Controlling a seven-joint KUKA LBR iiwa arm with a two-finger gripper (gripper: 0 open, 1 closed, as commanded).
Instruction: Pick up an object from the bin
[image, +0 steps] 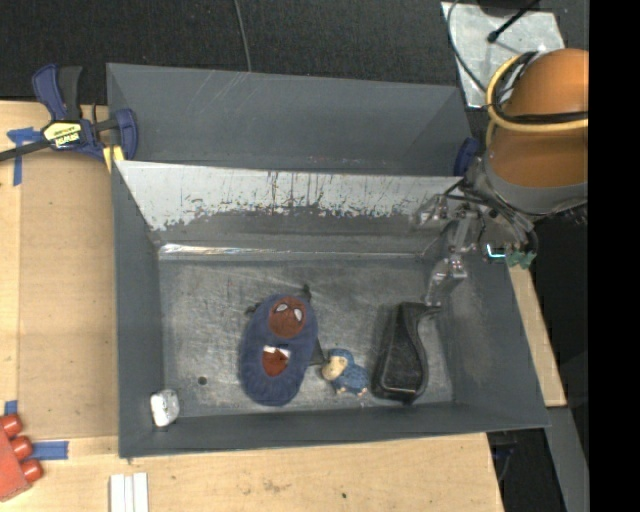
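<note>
Centre the gripper (441, 284), whose spread cannot be told, across the narrow width of the black oblong case (401, 352) lying just below its tip in the view, staying clear of the small blue-and-yellow toy (345, 372) beyond the case.

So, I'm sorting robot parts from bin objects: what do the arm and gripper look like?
A rounded, glossy orange cover sits over the wrist, ringed by black cables. Below it is a grey metal collar. The gripper is slim, silvery bare metal, with a small teal spot beside its base.
</note>
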